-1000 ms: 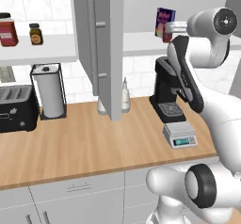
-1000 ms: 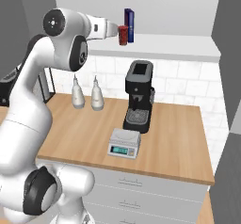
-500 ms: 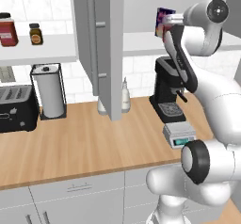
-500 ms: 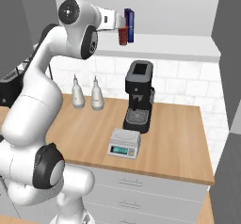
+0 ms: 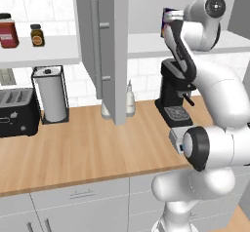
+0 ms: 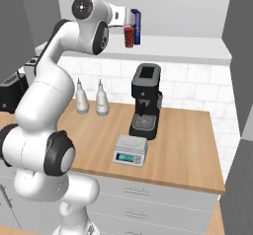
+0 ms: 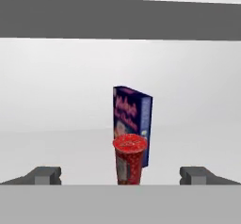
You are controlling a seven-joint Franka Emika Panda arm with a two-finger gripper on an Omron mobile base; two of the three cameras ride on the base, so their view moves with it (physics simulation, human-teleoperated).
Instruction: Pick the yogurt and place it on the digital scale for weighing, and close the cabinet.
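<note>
A: Surface first, near to far?
B: Wood counter across the middle of both base views, white-grey drawers under it along the bottom. In the right base view the digital scale sits near the front edge, centre frame, teal display facing out. Just behind it, black coffee machine. Two white bottles at the back, left of the machine.
A: Left base view?
B: Toaster at far left, paper towel holder just beside it. White tile wall behind.
A: Cabinet?
B: Cabinet open, its grey door with the long bar handle swung out edge-on, top centre of the left base view. Shelf at upper left holds a red jar with black lid and a small dark jar.
A: Yogurt?
B: Yogurt upright on the upper shelf, lower centre of the hand view, blue-purple box standing close behind it. Upper centre in the right base view.
A: Gripper?
B: Gripper level with the shelf, fingers spread wide apart, the cup between them ahead, nothing held.
</note>
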